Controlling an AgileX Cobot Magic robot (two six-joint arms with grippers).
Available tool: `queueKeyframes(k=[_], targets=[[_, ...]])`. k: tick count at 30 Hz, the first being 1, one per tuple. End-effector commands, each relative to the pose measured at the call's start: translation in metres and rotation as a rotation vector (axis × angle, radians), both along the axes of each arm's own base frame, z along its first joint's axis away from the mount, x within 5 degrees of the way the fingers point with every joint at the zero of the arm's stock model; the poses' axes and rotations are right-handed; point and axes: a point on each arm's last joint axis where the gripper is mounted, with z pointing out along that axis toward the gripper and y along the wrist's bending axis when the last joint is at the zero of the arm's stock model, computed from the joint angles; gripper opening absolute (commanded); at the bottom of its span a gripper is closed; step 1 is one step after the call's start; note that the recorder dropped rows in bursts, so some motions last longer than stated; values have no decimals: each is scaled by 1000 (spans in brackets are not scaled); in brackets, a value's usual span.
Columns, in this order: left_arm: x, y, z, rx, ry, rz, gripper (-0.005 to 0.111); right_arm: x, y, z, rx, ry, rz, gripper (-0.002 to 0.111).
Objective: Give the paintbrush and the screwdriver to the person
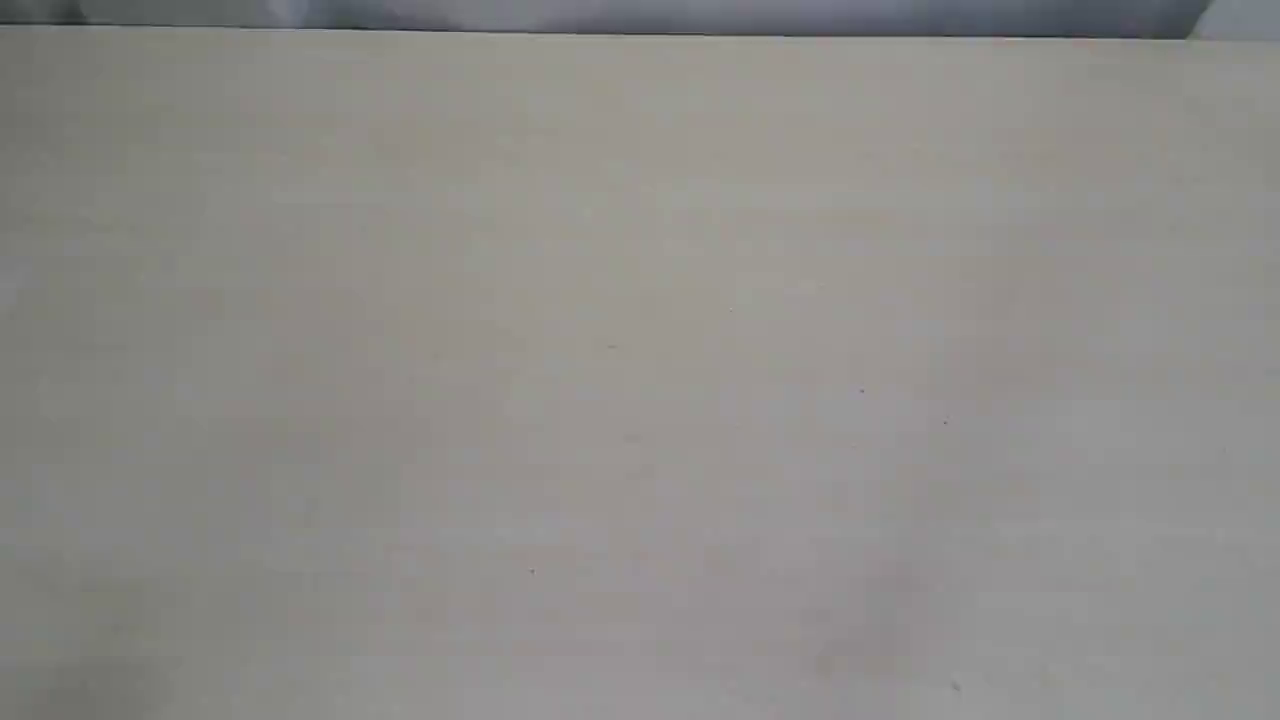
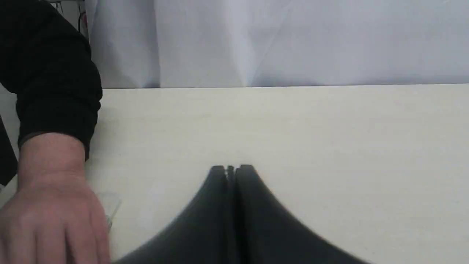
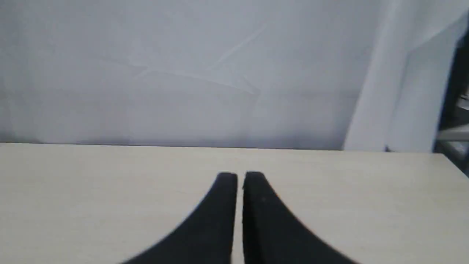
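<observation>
Left jaws are pressed closed and right jaws closed to a slit, both well above the table [image 1: 640, 400]. Open tabletop runs ahead to its far edge, below a pale curtain [image 3: 183, 73]. The person's hand [image 2: 51, 216] rests on the table beside the left jaws.

Open tabletop [image 1: 640, 400] is being shown across the whole exterior view, and it is being closed off at its far edge by a white cloth [image 1: 700, 15]. In the left wrist view, the way past one side of the left claw [image 2: 231, 169] is being blocked by a person's hand [image 2: 51, 216] and dark sleeve [image 2: 51, 73], held low at the surface. A small clear thing [image 2: 111, 205], too blurred to name, is being partly covered by that hand. Ahead of the right claw [image 3: 240, 176], bare surface is being offered up to the cloth, and a dark frame [image 3: 454, 91] is being seen past the far corner.
</observation>
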Motion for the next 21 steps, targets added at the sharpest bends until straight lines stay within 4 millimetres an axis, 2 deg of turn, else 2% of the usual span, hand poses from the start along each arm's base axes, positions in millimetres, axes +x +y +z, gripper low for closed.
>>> queueKeyframes(k=[1, 5, 13, 16, 21], targets=[[0, -1, 0, -5, -6, -9, 0, 0, -1, -6, 30, 5, -87, 5], [0, -1, 0, -5, -6, -9, 0, -1, -3, -6, 38, 7, -134, 5], [0, -1, 0, -5, -6, -9, 0, -1, -2, -6, -4, 15, -121, 5], [0, -1, 0, -3, -9, -9, 0, 3, -1, -13, -12, 14, -105, 5], [0, -1, 0, -5, -7, -9, 0, 14, 5, -40, -29, 4, -43, 5]])
